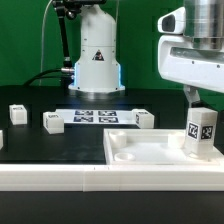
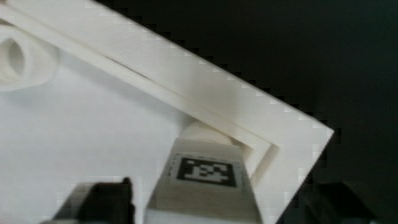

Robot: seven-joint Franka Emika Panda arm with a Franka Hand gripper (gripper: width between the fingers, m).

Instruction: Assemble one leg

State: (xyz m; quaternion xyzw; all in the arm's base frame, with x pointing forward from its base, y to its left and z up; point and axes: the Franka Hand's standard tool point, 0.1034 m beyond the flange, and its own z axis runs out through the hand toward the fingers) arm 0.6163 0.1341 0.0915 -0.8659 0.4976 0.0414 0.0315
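The leg (image 1: 203,134), a small white post with marker tags, stands upright at the right corner of the wide white panel (image 1: 140,152), near the exterior view's right. My gripper (image 1: 197,106) comes down from above and is shut on the leg's top. In the wrist view the leg (image 2: 210,178) sits between my two dark fingers (image 2: 107,202), tucked into the panel's raised corner rim (image 2: 267,120). A round socket (image 2: 18,62) shows at another corner of the panel.
Four more white legs lie on the black table behind the panel (image 1: 18,113), (image 1: 52,121), (image 1: 143,118). The marker board (image 1: 97,116) lies in front of the robot's base (image 1: 97,60). A green backdrop stands behind.
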